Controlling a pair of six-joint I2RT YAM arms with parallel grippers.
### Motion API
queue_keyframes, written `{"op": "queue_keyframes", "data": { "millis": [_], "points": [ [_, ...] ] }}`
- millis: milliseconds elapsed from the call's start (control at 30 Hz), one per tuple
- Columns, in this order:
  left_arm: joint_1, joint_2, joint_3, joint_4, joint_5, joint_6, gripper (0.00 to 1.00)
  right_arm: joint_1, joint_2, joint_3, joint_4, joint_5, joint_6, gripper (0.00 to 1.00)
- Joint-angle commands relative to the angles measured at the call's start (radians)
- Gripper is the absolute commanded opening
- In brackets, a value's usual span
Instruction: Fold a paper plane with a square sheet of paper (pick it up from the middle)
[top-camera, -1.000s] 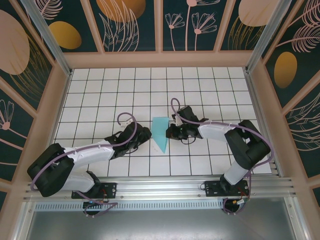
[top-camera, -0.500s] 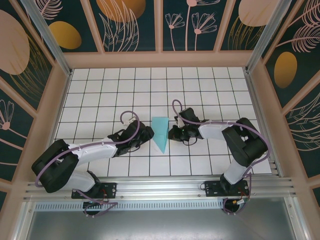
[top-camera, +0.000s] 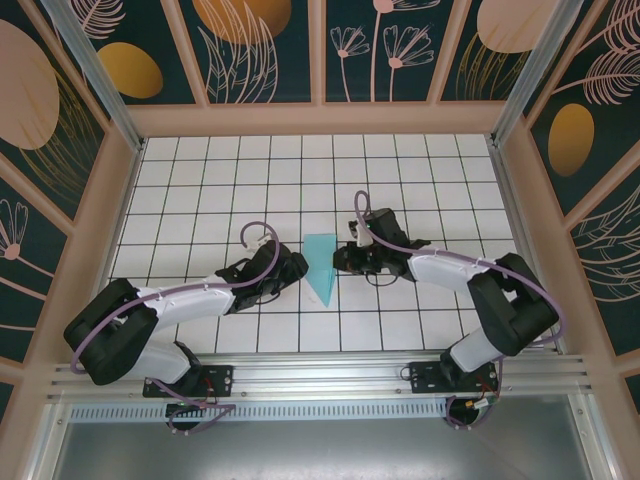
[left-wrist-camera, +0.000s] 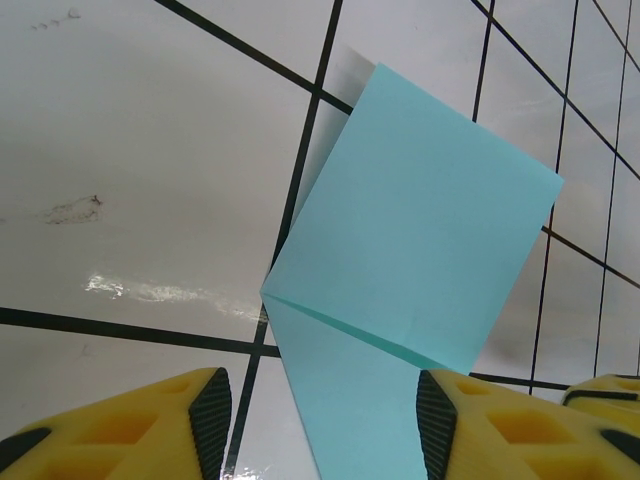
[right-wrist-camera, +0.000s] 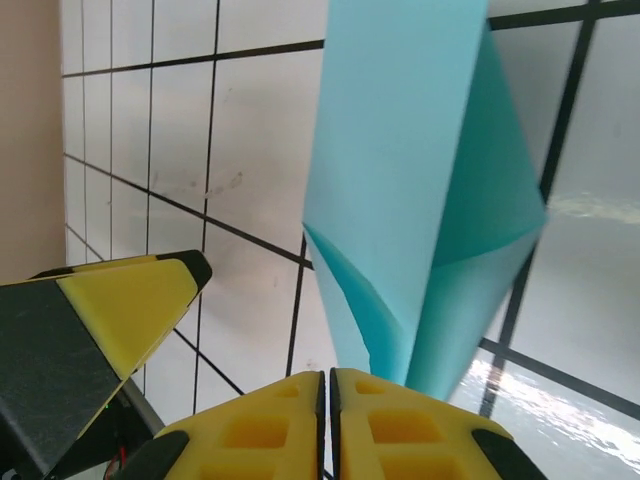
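Turquoise sheet of paper (top-camera: 321, 262) was the whole story here, so going left to right. The left gripper (top-camera: 287, 268) sat low on the white grid table (top-camera: 200, 180), just beside the paper's left edge. In its wrist view the yellow fingers (left-wrist-camera: 150, 425) stood apart at a middling width, not gripping anything. The paper's near end lay in the gap between them, and I couldn't tell if a pad touched it.

The paper itself lay mid-table between the two arms. It was already folded: flat across the far end, tapering to a point at the near end, with a crease and overlapping flaps showing up close.

The right gripper (top-camera: 347, 262) was just off the paper's right edge with its fingers (right-wrist-camera: 400, 440) pressed together. No paper showed in the seam, though the tip ended right by them.

My read: roughly halfway. The nose folds looked done, but it wasn't a slim dart with a centre ridge yet, so the narrowing and wing folds were left.
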Motion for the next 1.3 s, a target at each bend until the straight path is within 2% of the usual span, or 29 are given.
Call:
{"op": "queue_keyframes", "data": {
  "millis": [0, 200, 667, 900, 1067, 1267],
  "points": [
    [0.011, -0.015, 0.008, -0.012, -0.01, 0.015, 0.56, 0.013, 0.062, 0.022, 0.046, -0.033, 0.029, 0.14],
    [0.015, -0.003, 0.013, -0.016, 0.009, 0.022, 0.57, 0.01, 0.125, 0.034, 0.03, -0.019, 0.005, 0.13],
    [0.017, 0.003, 0.015, -0.029, -0.003, 0.019, 0.56, 0.027, 0.068, 0.059, 0.019, -0.018, 0.01, 0.14],
    [0.02, -0.003, 0.013, -0.042, -0.012, 0.017, 0.57, 0.038, 0.124, 0.077, 0.031, -0.066, -0.002, 0.15],
    [0.019, 0.003, 0.013, -0.038, -0.006, 0.015, 0.57, 0.039, 0.175, 0.079, 0.015, -0.016, -0.013, 0.14],
    [0.024, 0.012, 0.02, -0.021, 0.021, 0.026, 0.57, 0.011, 0.186, 0.041, 0.045, -0.016, -0.015, 0.14]
  ]
}}
